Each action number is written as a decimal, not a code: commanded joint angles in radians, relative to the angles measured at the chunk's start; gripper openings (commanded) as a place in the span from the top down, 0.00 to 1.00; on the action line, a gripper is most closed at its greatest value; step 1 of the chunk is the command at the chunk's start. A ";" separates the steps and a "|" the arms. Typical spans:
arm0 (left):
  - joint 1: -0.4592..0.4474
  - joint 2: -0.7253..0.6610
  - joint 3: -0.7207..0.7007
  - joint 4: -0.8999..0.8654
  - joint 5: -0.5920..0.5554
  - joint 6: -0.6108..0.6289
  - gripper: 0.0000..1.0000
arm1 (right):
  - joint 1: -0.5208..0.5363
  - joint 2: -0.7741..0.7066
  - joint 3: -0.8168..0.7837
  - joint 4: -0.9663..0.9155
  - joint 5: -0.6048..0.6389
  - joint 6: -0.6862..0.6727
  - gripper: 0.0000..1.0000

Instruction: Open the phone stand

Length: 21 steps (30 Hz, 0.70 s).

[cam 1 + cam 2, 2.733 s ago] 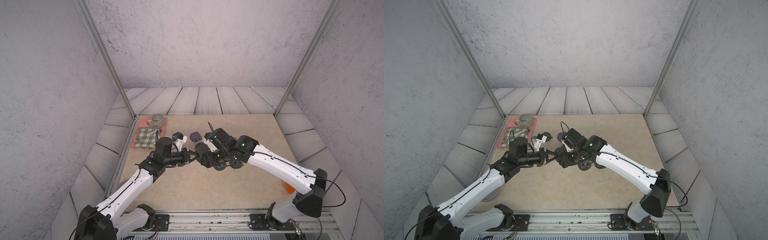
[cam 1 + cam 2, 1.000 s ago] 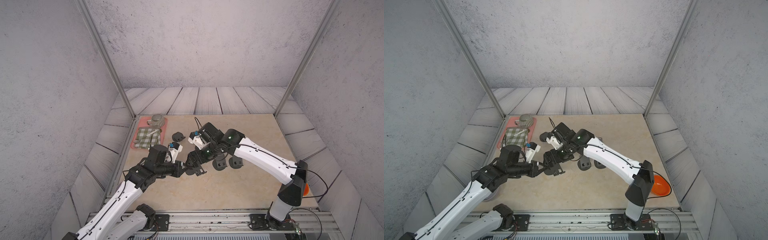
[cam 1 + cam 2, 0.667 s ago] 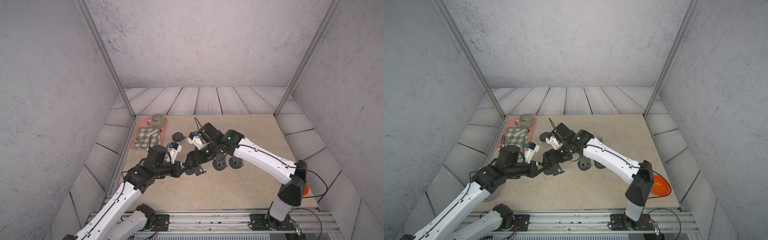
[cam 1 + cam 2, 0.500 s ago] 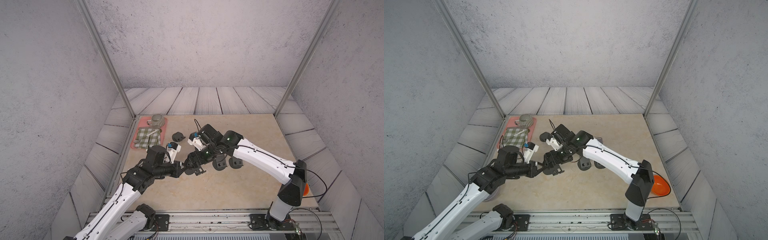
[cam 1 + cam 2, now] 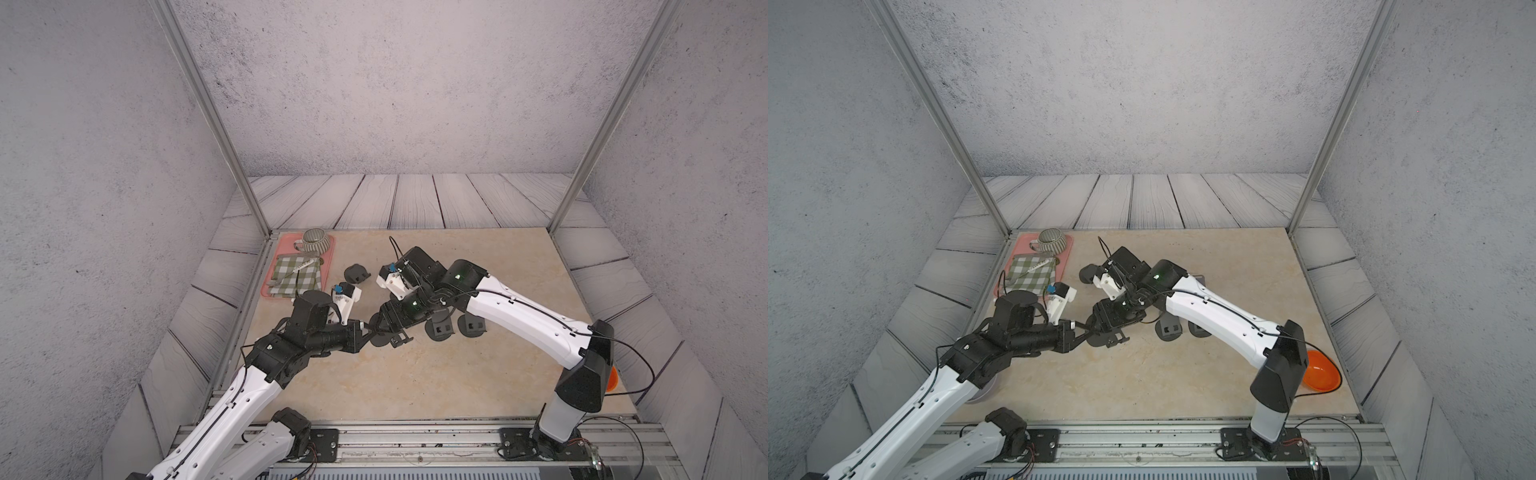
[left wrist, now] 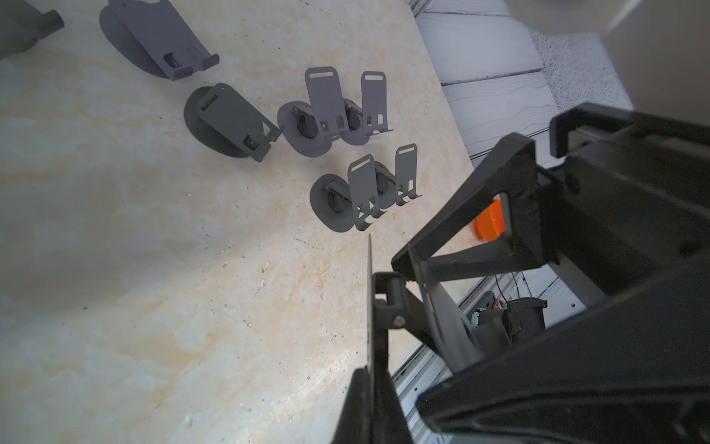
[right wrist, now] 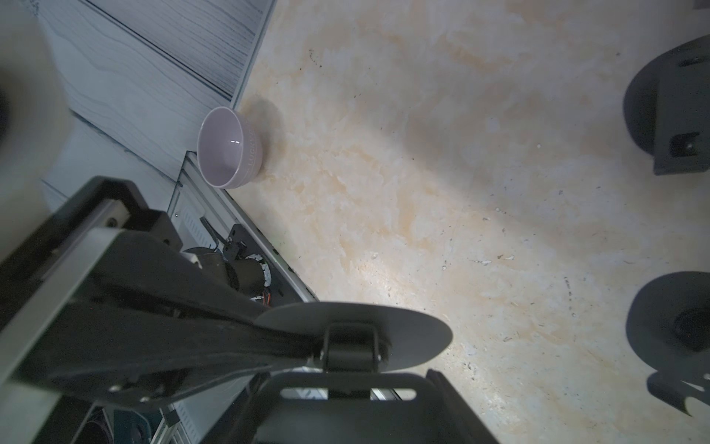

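"Over the left-middle of the tabletop, between the two arms: is that the phone stand?"

"Yes. It hangs there off the surface. Its round base is edge-on to the left wrist camera, and its hinge shows in the right wrist view."

"Who has hold of it?"

"The left claw is clamped tight on the rim of the round base. The right claw meets it from the opposite side, jaws partly apart around the back plate. Whether they press on that plate I cannot tell."

"And around them?"

"The other stands sit on the tabletop near the right claw, several of them opened. A pink tray in the far left corner carries a checked cloth and a striped cup. An orange bowl sits at the near right, a pale bowl at the near left edge."
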 commanded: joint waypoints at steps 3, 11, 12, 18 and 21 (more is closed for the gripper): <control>0.005 0.058 -0.007 0.005 -0.060 -0.113 1.00 | -0.002 -0.042 0.079 -0.036 0.122 -0.020 0.44; 0.010 0.135 0.016 0.020 -0.063 -0.221 1.00 | -0.002 -0.129 0.045 -0.004 0.279 -0.023 0.44; 0.013 0.146 0.019 0.020 -0.059 -0.229 1.00 | -0.002 -0.137 0.041 -0.001 0.294 -0.023 0.44; 0.048 0.201 0.025 0.012 -0.029 -0.269 1.00 | 0.001 -0.199 0.018 0.024 0.368 -0.034 0.44; 0.076 0.226 0.016 0.021 -0.002 -0.285 1.00 | 0.005 -0.233 0.002 0.035 0.409 -0.042 0.44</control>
